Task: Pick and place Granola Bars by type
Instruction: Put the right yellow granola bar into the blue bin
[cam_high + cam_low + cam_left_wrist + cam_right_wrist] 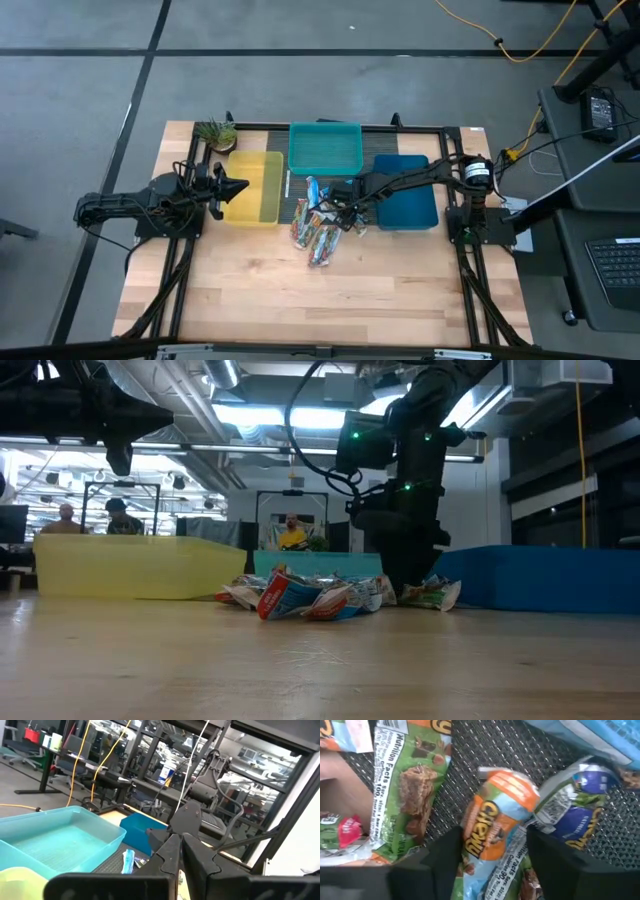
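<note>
Several granola bars lie in a loose pile [315,228] [310,592] on a black mesh mat and the wooden table, in front of the bins. My right gripper [345,212] [494,839] is low over the pile's far right part and open. Its fingers stand on either side of an orange-and-blue bar [492,817] that lies flat on the mat. A green-wrapped bar [412,795] lies to one side of that bar and a blue-wrapped one [580,805] to the other. My left gripper [238,187] [180,855] is shut and hovers over the yellow bin's left edge.
Three bins stand behind the pile: a yellow bin [262,200], a teal bin [325,148] and a blue bin [410,205]. A small plant [215,133] stands at the far left corner. The wooden table [300,290] is bare toward its near edge. People show in the room beyond.
</note>
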